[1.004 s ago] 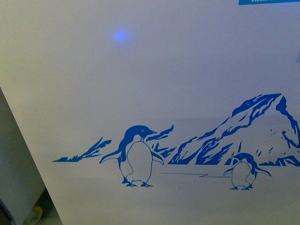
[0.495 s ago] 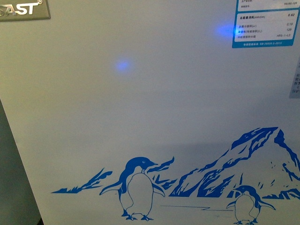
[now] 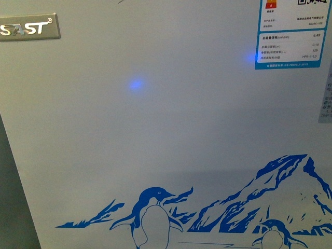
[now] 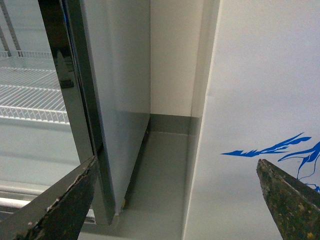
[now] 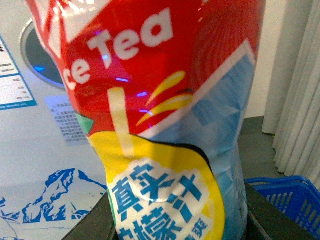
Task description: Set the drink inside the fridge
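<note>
**Up close against the fridge, drink in the right pincer**

Only part of the white chest fridge with the blue penguin-and-mountain decal (image 3: 171,135) shows in the front view. Its front panel fills the frame, its top lies beyond the upper edge, and both penguins are cut off at the bottom. A silver brand badge (image 3: 28,28) sits at upper left. A blue-bordered rating label (image 3: 293,39) at upper right is cropped, its print too small to read. A soft blue glow (image 3: 136,84) lies on the panel. Neither arm appears in this view.

The right pincer (image 5: 180,227) grips the red, yellow and blue iced-tea bottle (image 5: 165,115), which hides almost everything behind it. Only dark slivers of the pincer show at either side of the bottle's base. The bottle is held beside the fridge wall, and a blue plastic basket (image 5: 287,195) is partly visible behind it.

The left pincer (image 4: 177,205) is spread wide and empty, its worn dark fingertips (image 4: 67,200) framing the narrow gap between the fridge's corner and the tall grey glass-door cabinet (image 4: 115,90).
</note>
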`<state>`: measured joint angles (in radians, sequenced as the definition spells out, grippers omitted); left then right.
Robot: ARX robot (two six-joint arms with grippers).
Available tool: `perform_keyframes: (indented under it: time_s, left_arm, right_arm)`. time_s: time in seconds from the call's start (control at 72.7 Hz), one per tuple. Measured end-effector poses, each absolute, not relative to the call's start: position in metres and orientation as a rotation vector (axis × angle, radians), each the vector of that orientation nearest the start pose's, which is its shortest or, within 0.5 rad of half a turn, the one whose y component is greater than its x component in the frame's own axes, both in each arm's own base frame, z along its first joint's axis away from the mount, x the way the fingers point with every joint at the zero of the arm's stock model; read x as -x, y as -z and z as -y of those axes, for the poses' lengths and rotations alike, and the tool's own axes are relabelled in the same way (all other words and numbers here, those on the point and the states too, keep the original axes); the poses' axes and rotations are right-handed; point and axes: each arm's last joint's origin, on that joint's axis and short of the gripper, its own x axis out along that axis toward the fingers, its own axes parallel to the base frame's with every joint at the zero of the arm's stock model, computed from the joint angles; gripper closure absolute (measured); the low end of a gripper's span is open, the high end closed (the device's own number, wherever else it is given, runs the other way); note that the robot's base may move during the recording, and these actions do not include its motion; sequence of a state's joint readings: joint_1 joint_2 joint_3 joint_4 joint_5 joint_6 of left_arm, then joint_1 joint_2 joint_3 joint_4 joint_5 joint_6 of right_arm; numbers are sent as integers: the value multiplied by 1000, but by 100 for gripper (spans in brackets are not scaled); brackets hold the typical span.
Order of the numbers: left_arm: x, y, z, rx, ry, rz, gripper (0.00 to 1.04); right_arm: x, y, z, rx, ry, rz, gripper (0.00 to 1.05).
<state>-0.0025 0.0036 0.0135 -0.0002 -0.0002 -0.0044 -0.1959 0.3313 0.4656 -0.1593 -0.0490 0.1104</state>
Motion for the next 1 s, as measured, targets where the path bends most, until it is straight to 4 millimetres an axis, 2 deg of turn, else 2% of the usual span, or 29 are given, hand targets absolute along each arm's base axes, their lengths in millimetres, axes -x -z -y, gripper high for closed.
perform_keyframes:
  time_s: [0.179, 0.467, 1.004]
  left_arm:
    - [-97, -168, 0, 4, 2, 10, 8]
    - [-97, -168, 0, 4, 3, 9, 8]
    - [-97, -168, 0, 4, 3, 9, 8]
  right_arm:
    - [-102, -272, 10, -96, 121, -33, 64]
    - [-101, -272, -1, -58, 98, 4, 64]
    - [-101, -272, -1, -58, 113, -4, 64]
